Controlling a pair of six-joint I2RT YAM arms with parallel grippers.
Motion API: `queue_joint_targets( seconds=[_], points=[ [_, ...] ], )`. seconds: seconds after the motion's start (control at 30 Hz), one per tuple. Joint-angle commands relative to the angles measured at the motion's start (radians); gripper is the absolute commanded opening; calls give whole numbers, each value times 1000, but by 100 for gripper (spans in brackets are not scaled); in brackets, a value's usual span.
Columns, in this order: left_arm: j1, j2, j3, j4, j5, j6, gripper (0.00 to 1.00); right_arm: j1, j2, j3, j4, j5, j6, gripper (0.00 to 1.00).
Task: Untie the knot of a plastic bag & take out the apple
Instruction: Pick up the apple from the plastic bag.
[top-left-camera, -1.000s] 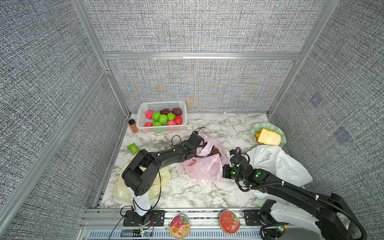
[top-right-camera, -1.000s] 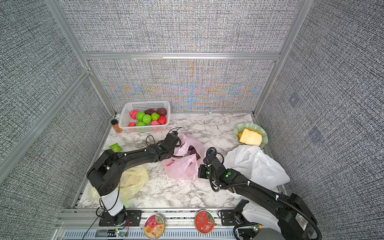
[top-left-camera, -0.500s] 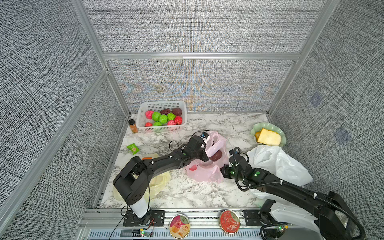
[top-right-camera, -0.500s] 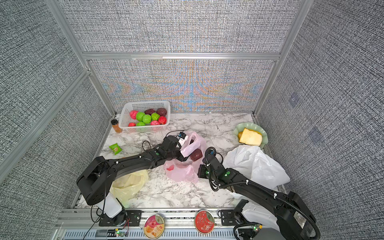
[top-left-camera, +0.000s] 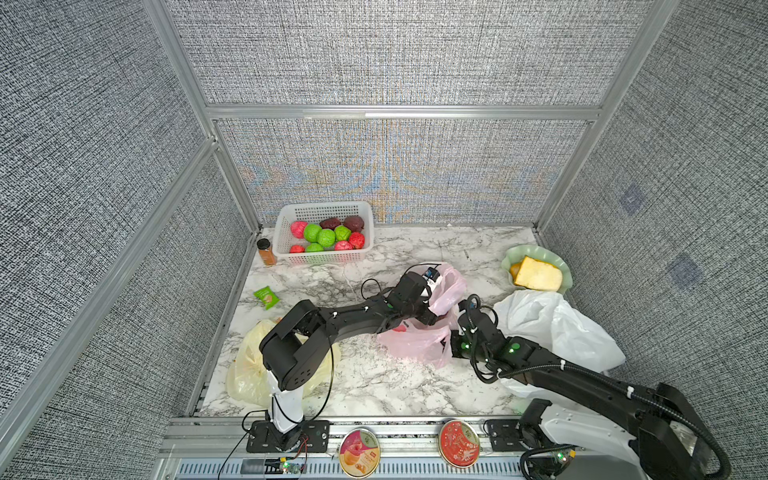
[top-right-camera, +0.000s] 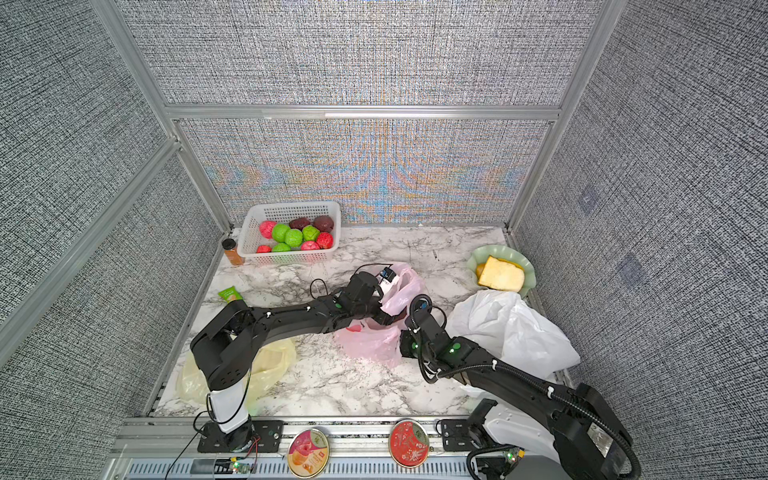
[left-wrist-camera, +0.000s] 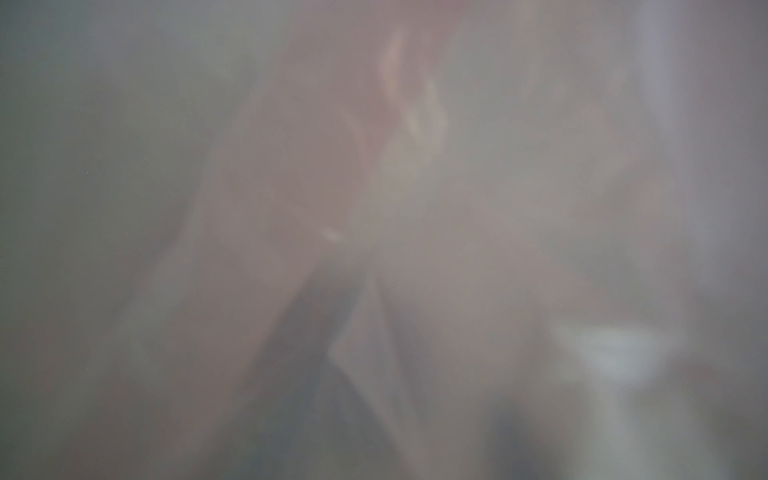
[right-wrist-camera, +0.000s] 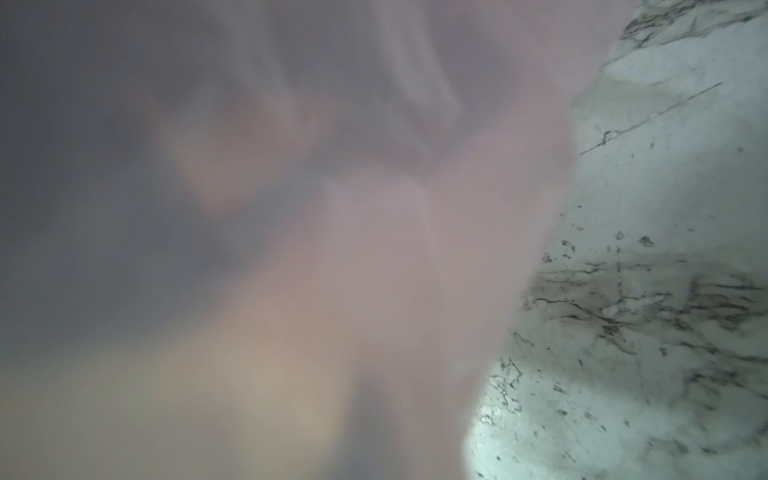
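Marble table (top-left-camera: 374, 395) bears the pink bag (top-left-camera: 415, 347) at its middle; I cannot make out the apple. Left gripper (top-left-camera: 433, 319) is buried in the bag's folds, so I cannot tell how its jaws stand. Right gripper (top-left-camera: 452, 334) is pressed together on the bag's edge.

- Left arm (top-left-camera: 353, 322) is showing black casing, white base link (top-left-camera: 286, 405).
- Right arm (top-left-camera: 582, 376) is carrying a ribbed black cable (top-left-camera: 536, 366), white ties (top-left-camera: 562, 364).
- Green lights (top-left-camera: 515, 345) are glowing on both.
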Motion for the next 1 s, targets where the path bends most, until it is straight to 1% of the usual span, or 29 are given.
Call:
queue_joint_targets(
  seconds=[0.0, 0.2, 0.33, 0.4, 0.5, 0.57, 0.63, 0.7, 0.97],
  points=[
    [0, 34, 27, -33, -71, -11, 70, 0, 7, 1, -16, 4, -8, 0],
    [-3, 123, 73, -20, -85, -14, 73, -2, 12, -11, -5, 1, -5, 0],
    [-3, 198, 130, -39, -81, -7, 73, -4, 9, -14, -13, 4, -5, 0],
    [-3, 223, 145, -49, -71, -6, 71, -5, 3, -18, -16, 7, -2, 0],
    [-3, 226, 139, -64, -75, -10, 65, -10, -7, -19, -25, 15, -5, 0],
    [-3, 202, 116, -58, -78, -13, 61, -13, -12, -24, -28, 21, -6, 0],
    [-3, 160, 91, -64, -84, -13, 54, -16, -14, -28, -28, 26, -6, 0],
    [-3, 112, 68, -71, -90, -7, 51, -19, -12, -29, -26, 30, -8, 0],
    [-3, -119, -5, -141, -125, 12, 49, -24, 35, -25, 4, 38, -17, 0]
  ],
)
